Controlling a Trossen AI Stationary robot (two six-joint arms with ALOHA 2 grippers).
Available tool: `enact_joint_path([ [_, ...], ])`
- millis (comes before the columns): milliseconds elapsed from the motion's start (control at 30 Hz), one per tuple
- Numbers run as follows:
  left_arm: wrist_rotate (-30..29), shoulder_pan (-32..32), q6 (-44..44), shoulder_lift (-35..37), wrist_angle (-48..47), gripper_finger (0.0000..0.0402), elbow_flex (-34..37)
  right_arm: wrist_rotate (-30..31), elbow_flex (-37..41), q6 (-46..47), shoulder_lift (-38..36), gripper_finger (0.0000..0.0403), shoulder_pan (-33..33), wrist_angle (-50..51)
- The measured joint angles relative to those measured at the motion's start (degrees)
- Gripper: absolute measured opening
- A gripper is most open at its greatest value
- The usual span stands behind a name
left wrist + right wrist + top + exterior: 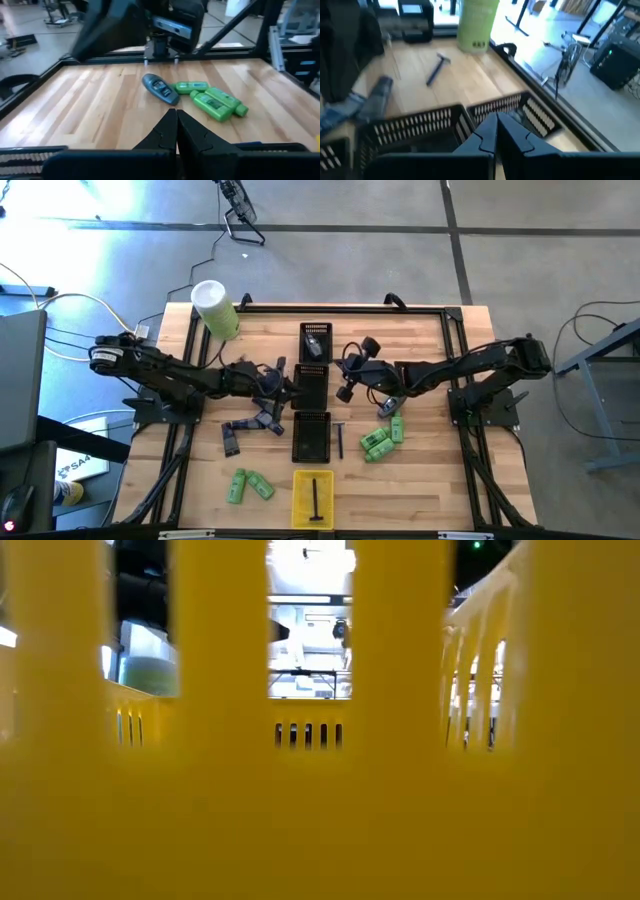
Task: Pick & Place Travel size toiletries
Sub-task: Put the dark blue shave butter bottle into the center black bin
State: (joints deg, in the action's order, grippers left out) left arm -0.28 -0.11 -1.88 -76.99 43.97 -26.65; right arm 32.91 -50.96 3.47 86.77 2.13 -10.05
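Observation:
Both grippers hang shut and hold nothing over the row of black trays (310, 385) at the table's middle. My left gripper (176, 125) is at the trays' left side (288, 386). My right gripper (495, 129) is at their right side (343, 388). Green bottles (212, 102) and a grey-blue oval piece (160, 88) lie flat on the wood to the right of the trays (380, 438). Two more green bottles (248, 485) lie near the front left. Purple-grey tubes (250, 425) lie to the left of the trays. A dark stick (316, 498) lies in the yellow tray (300, 515).
A big pale-green cylinder (215, 308) with a white top stands at the far left corner. A thin dark stick (340, 440) lies beside the nearest black tray. A razor-like stick (437, 67) lies on the wood toward the cylinder. The yellow tray's wall (320, 790) fills the low view.

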Motion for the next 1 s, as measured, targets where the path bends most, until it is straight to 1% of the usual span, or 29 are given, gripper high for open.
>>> enact_joint_path([
  [200,-2.0,0.9,-4.3,0.0,-0.1,0.0000,0.0,0.1,0.0,2.1,0.0,0.0003,-0.4,8.7],
  [367,-2.4,4.0,-3.8,0.0,-2.7,0.0000,0.0,-0.3,0.0,3.1,-0.3,0.0003,-3.0,12.9],
  [467,-2.1,5.1,-2.2,0.0,-6.8,0.0000,0.0,-2.8,0.0,4.7,-0.3,0.0003,-5.0,16.3],
  [600,-2.1,4.9,-0.9,0.0,-12.0,0.0000,0.0,-6.1,0.0,6.9,-0.3,0.0003,-7.1,22.0],
  [733,-2.0,4.1,0.7,0.0,-13.4,0.0000,0.0,-7.6,0.0,6.5,-0.3,0.0003,-8.7,26.9],
  [833,-1.8,2.9,1.3,0.0,-11.3,0.0000,0.0,-11.3,0.0,4.4,-0.3,0.0003,-10.4,26.1],
  [933,-2.3,2.1,0.8,0.0,-9.0,0.0000,0.0,-16.1,0.0,2.0,-0.3,0.0003,-11.9,21.5],
  [1000,-3.9,1.8,0.9,0.0,-8.4,0.0000,0.0,-18.9,0.0,0.6,-0.3,0.0003,-12.6,17.9],
])
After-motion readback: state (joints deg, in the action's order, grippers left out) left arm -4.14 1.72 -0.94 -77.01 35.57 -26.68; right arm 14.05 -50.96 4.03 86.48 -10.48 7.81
